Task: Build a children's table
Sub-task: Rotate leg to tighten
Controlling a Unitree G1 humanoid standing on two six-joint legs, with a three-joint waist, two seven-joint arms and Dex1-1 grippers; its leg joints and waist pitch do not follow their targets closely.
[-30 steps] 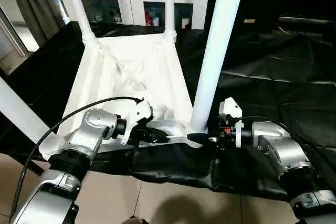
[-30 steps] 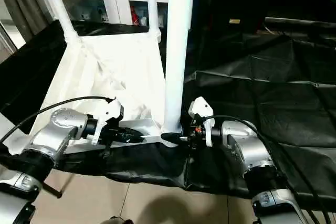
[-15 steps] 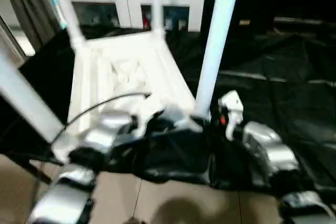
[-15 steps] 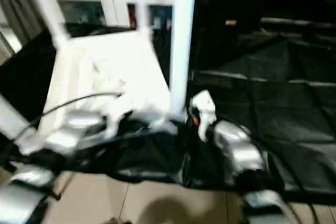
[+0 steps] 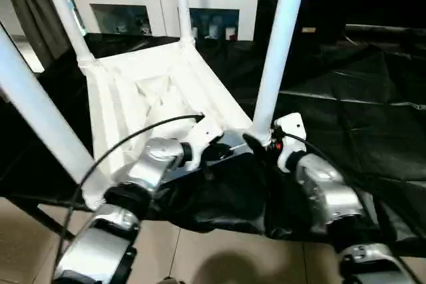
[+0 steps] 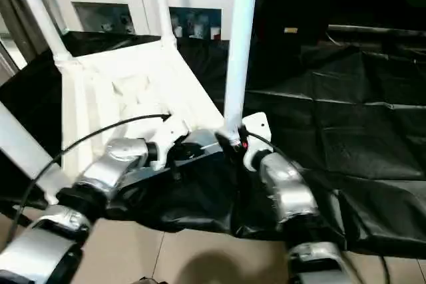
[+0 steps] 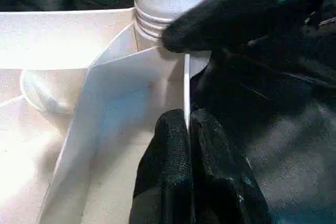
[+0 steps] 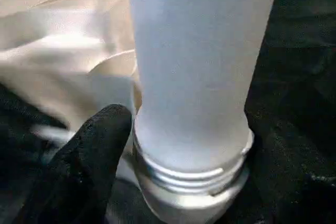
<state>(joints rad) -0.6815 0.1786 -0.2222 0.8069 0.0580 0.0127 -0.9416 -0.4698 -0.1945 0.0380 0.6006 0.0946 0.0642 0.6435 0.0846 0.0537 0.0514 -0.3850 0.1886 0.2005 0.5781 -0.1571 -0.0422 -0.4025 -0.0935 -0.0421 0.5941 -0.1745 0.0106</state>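
My left gripper [image 7: 186, 129] is pinched shut on the thin near rim of the children's table [image 5: 153, 91], just beside its near right corner socket. The table lies upside down on the black sheet [image 5: 359, 98], its legs pointing up. My right gripper [image 5: 256, 143] stands spread at the foot of the near right leg [image 5: 274, 58]; one black finger [image 8: 100, 145] rests against the leg's threaded collar, the other side I cannot make out, so I cannot tell whether it truly grips. Compared with a second ago, the table has swung: that corner now sits further from the sheet's near edge, and both my forearms angle inward toward it.
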